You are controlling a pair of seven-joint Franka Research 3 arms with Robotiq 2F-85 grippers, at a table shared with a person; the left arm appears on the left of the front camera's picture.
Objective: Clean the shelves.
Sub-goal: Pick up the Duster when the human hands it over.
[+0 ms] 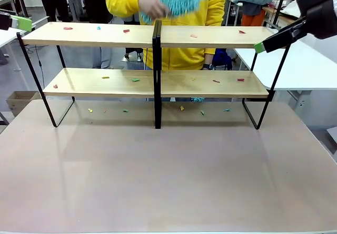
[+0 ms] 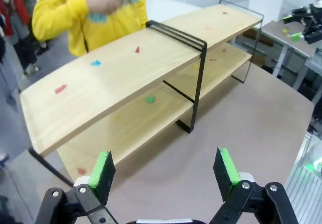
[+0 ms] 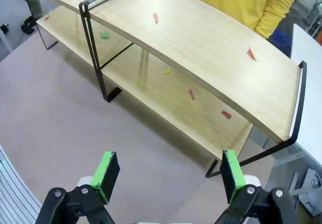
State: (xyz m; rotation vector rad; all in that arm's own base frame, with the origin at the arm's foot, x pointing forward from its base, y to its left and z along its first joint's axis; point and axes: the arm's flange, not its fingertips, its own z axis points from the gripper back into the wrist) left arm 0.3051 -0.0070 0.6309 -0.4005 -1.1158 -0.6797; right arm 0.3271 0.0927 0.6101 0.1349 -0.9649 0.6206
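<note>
The shelves (image 1: 105,34) are two long light-wood boards on a thin black frame with a black centre post (image 1: 157,71), standing at the table's far side. Small coloured paper scraps (image 1: 126,31) lie on both boards and on the table under the shelves. Behind the shelves a person in yellow holds a teal fluffy duster (image 1: 184,0) above the top board (image 2: 115,68). My left gripper (image 1: 20,22) hovers open off the left end of the shelves, empty (image 2: 163,168). My right gripper (image 1: 259,47) hangs open by the right end, also empty (image 3: 168,173).
The pinkish table top (image 1: 168,171) in front of the shelves is bare. A white table (image 1: 305,68) stands to the right behind the shelves. A cardboard box (image 1: 18,100) sits on the floor at the left. Other people stand farther back.
</note>
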